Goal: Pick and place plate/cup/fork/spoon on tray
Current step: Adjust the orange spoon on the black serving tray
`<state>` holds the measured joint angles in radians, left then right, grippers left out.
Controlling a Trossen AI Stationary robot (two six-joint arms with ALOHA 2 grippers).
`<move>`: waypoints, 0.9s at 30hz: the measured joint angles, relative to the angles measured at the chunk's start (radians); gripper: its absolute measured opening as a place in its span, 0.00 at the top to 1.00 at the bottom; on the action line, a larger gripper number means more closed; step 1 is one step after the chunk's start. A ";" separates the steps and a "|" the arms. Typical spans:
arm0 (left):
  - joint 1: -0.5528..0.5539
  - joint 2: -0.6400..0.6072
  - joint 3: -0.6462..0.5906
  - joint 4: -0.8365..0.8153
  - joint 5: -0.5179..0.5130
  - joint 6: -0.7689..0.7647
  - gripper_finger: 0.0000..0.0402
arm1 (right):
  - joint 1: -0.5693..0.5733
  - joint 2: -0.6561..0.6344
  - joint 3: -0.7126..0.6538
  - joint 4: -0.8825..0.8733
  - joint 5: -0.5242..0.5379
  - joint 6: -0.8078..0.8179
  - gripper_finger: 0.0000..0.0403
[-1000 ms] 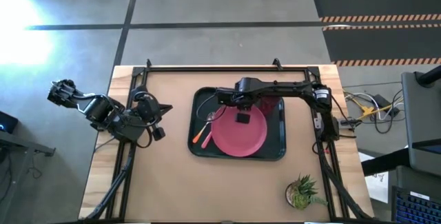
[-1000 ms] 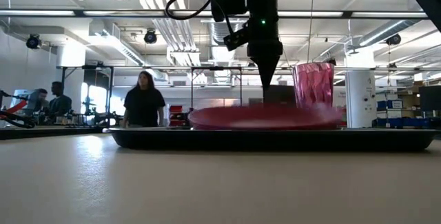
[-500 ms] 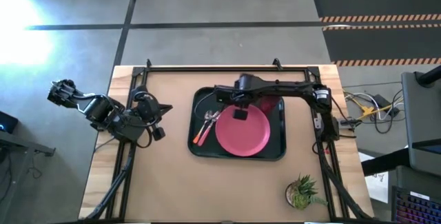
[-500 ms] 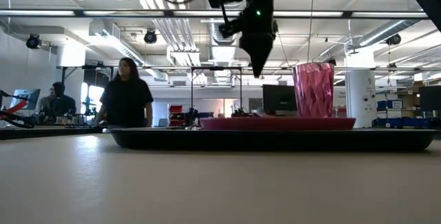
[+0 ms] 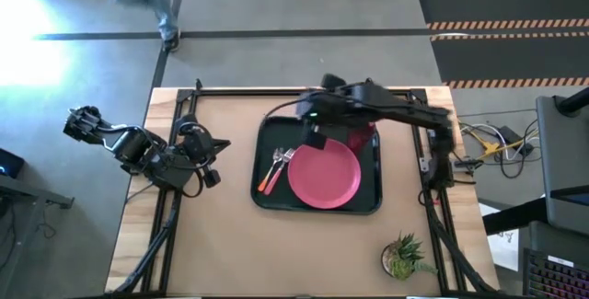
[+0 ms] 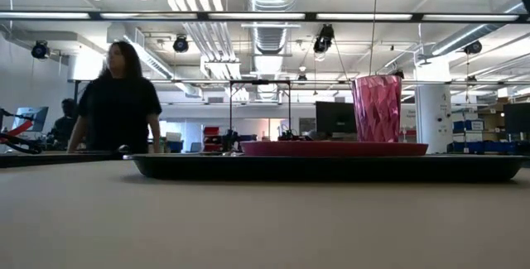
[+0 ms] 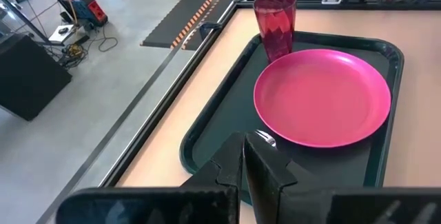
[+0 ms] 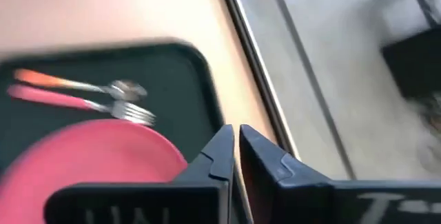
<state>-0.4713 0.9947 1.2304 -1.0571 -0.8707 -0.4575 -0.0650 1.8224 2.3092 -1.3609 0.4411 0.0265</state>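
The dark tray [image 5: 263,133] lies mid-table. The pink-red plate [image 5: 324,175] rests flat on the tray floor. The dark-red cup [image 6: 377,108] stands upright on the tray at its far right. The fork [image 8: 134,116] and the orange-handled spoon [image 8: 41,78] lie side by side on the tray floor, left of the plate. My right gripper [image 8: 236,140] hangs shut, high above the plate's far edge, holding nothing. My left gripper [image 7: 242,151] is shut and waits above the table's left side, pointing at the tray.
A small potted plant [image 5: 403,258] stands near the table's front right corner. Black frame rails [image 5: 276,90] run along the far edge and both sides. A person [image 6: 116,103] walks in the room beyond the table.
My right gripper has risen from just above the plate to high over the tray, tipping nearer to level. The plate, blurred and unsteady a second ago, has shifted slightly toward the table's right and now lies flat. The person beyond the table has walked leftward.
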 joint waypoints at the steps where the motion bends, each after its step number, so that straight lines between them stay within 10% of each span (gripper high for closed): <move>1: 0.000 0.000 0.000 -0.002 0.000 0.000 1.00 | 0.009 -0.031 -0.007 0.018 -0.020 0.012 0.97; 13: 0.006 -0.001 -0.047 -0.007 0.000 -0.009 1.00 | 0.235 -0.339 -0.014 0.299 -0.105 -0.029 0.98; 27: 0.007 -0.015 -0.076 0.001 0.008 -0.087 1.00 | 0.469 -0.403 -0.104 0.313 -0.214 -0.082 0.98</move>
<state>-0.4641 0.9794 1.1545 -1.0561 -0.8625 -0.5445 0.4037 1.4197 2.2056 -1.0474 0.2272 -0.0559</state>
